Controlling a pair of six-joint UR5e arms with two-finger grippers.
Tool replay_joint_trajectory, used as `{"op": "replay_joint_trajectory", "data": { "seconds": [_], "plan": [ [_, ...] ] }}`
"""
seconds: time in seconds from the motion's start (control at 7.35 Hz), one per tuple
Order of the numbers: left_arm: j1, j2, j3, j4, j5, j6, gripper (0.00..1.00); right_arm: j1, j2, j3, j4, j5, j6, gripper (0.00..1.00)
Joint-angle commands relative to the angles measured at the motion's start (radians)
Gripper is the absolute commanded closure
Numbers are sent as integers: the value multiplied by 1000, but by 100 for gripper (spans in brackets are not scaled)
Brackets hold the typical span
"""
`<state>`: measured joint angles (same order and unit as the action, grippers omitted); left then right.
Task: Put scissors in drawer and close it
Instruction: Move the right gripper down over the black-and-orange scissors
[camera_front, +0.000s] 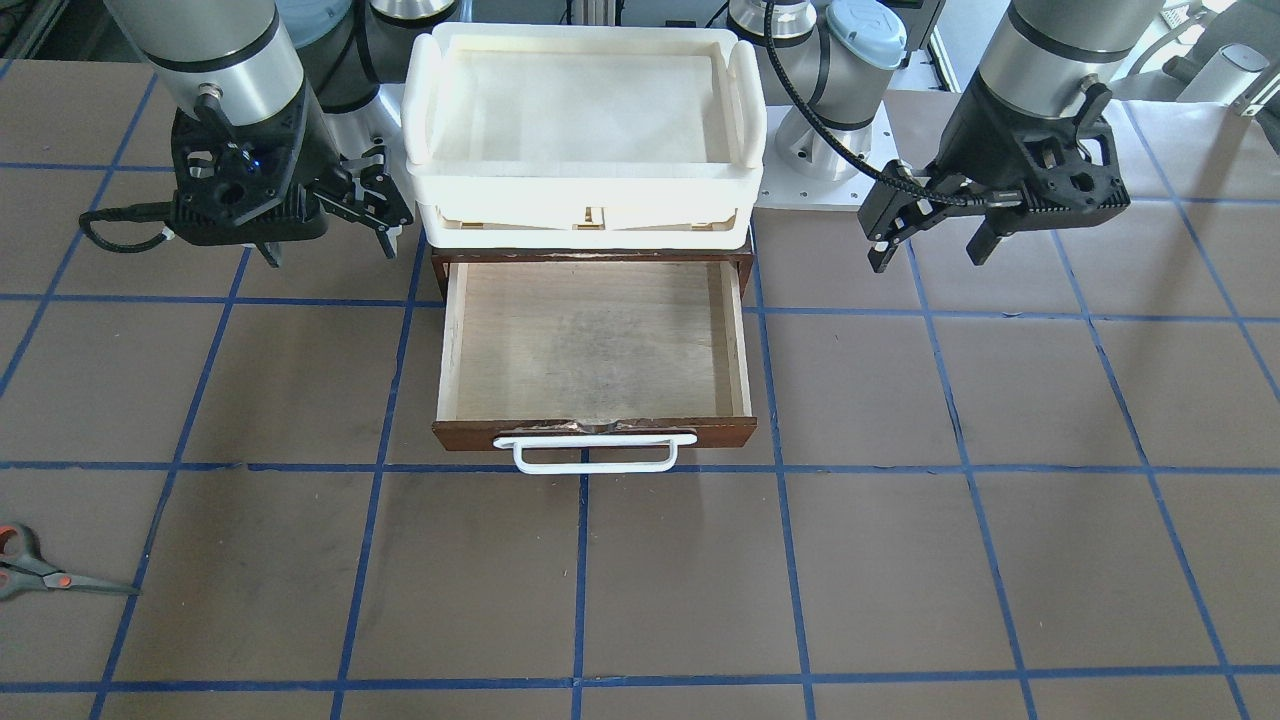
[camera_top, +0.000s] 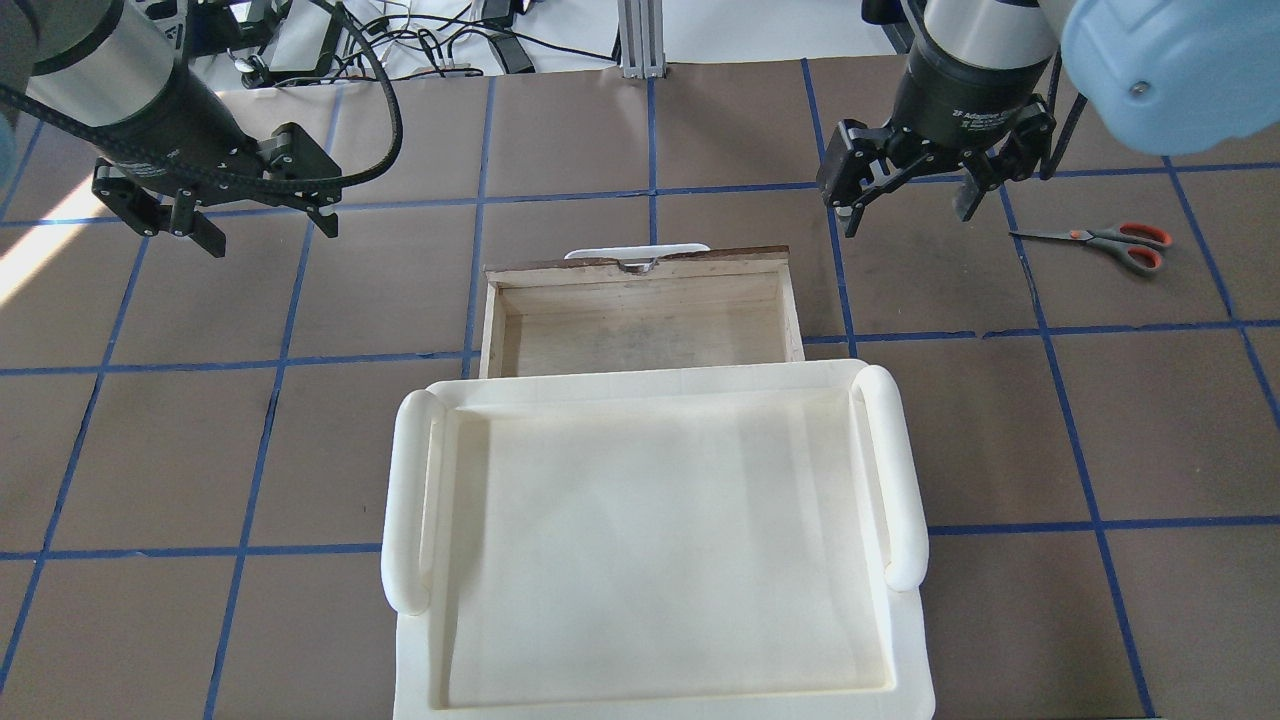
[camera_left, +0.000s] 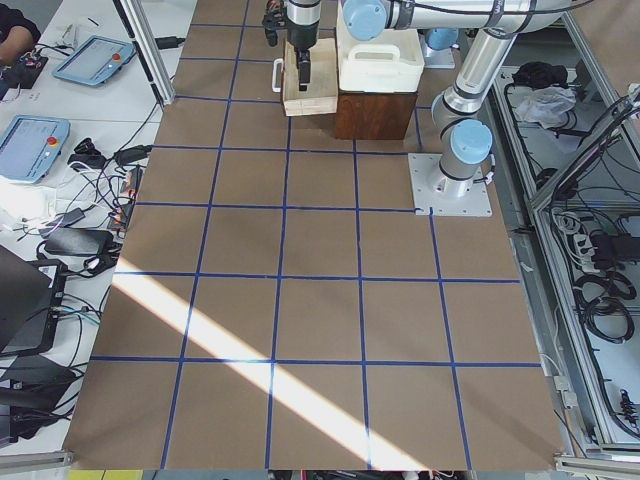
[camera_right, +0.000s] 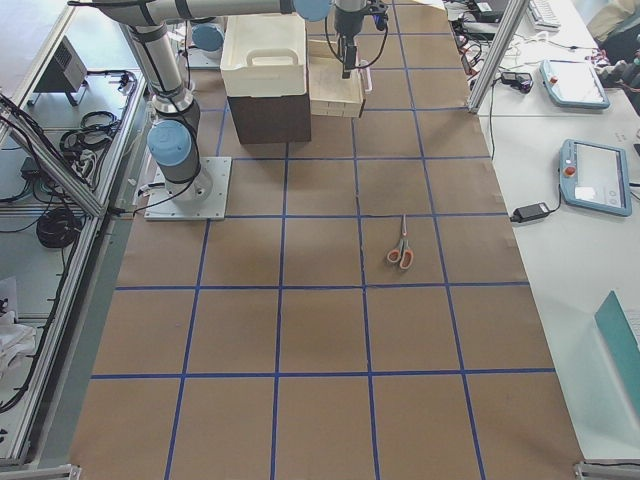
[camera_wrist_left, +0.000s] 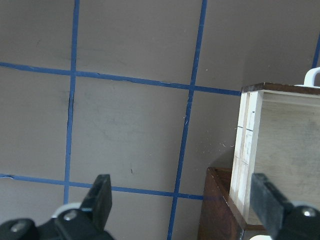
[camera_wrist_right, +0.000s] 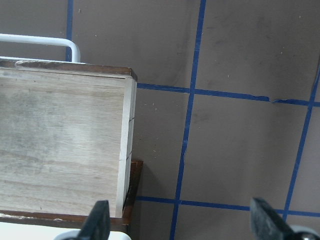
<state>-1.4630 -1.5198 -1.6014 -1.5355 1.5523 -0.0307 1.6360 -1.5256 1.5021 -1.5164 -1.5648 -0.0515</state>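
- The scissors (camera_front: 45, 572) lie flat on the brown counter (camera_front: 900, 560), nearest the operators' edge and far out on the robot's right. The blades are together and the tip points back towards the middle of the counter. The orange-red lining shows inside the grey loops. They sit well apart from the drawer and further out from the robot than its front.
- Blue tape lines divide the counter into squares. The scissors rest just beside one of these lines.
- The white loop handle (camera_front: 595, 452) comes next, fixed to the dark reddish-brown front of the drawer (camera_front: 595, 433).
- The drawer is pulled out towards the operators. Its pale plywood floor is in full view, and its back end sits under the dark cabinet (camera_left: 375, 115).
- The right end effector (camera_front: 330, 248) hangs above the counter just beside the drawer's right wall. Its fingers are spread wide, and in the right wrist view only the taped counter and the drawer's corner show between them.
- The left end effector (camera_front: 930, 250) hangs above the counter on the drawer's other side, a little further from it. Its fingers are likewise spread, with bare counter and the drawer's wall between them in the left wrist view.
- The white tray (camera_front: 585, 180), with a rounded handle at each end, sits on top of the cabinet. It is closest to the robot's bases.
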Motion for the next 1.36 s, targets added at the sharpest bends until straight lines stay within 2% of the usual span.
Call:
{"op": "replay_joint_trajectory", "data": {
  "seconds": [0.0, 0.14, 0.41, 0.82, 0.95, 1.22],
  "plan": [
    [1, 1, 0, 0, 0, -2, 0, -10, 15, 4, -7, 2, -51, 0],
    [1, 1, 0, 0, 2, 0, 0, -60, 30, 4, -8, 2, -203, 0],
    [1, 1, 0, 0, 2, 0, 0, -239, 97, 9, -28, 2, -723, 1],
    [3, 1, 0, 0, 3, 0, 0, -419, 318, 9, -383, -35, -1398, 1],
    [3, 1, 0, 0, 2, 0, 0, -482, 376, 9, -418, -25, -1539, 1],
    [3, 1, 0, 0, 2, 0, 0, -528, 514, 9, -594, -11, -1762, 1]
  ]
}}
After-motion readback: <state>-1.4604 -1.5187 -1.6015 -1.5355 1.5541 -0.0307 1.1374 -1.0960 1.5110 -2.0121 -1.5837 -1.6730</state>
